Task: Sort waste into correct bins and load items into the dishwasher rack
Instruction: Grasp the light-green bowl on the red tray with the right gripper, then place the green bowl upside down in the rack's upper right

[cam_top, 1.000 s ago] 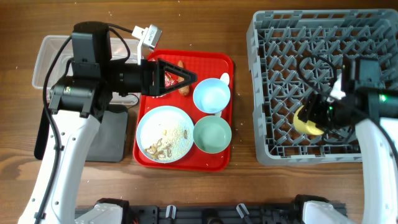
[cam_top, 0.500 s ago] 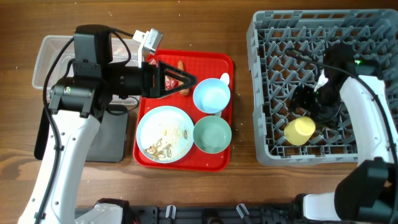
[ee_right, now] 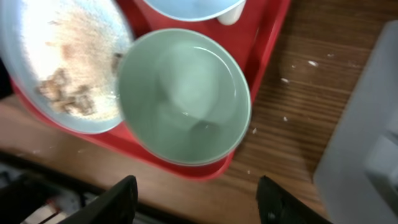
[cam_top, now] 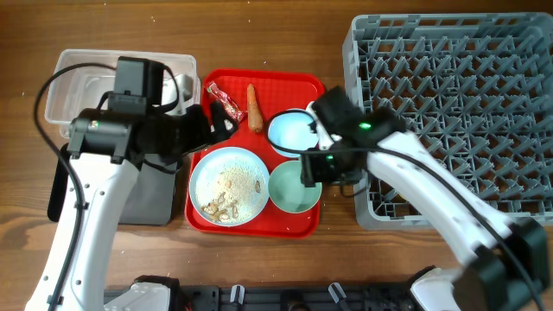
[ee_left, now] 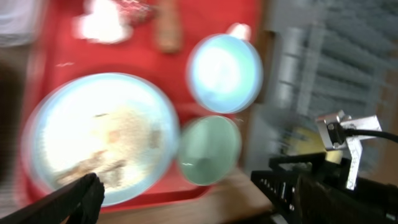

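Note:
My left gripper hangs open and empty over the left edge of the red tray. A red-and-white wrapper and an orange carrot lie just right of it. A white tissue shows blurred in the left wrist view. My right gripper is open and empty at the pale green bowl, which fills the right wrist view. The light blue plate holds crumbly scraps. The light blue bowl stands behind the green one, with the white spoon beside it. The yellow cup is hidden.
The grey dishwasher rack fills the right side. The clear tub stands at the back left, with the black tray in front of it under my left arm. My right arm crosses the gap between the red tray and the rack.
My right gripper left the yellow cup in the rack and swung left to the green bowl. My left gripper pulled back to the left, uncovering the wrapper and carrot.

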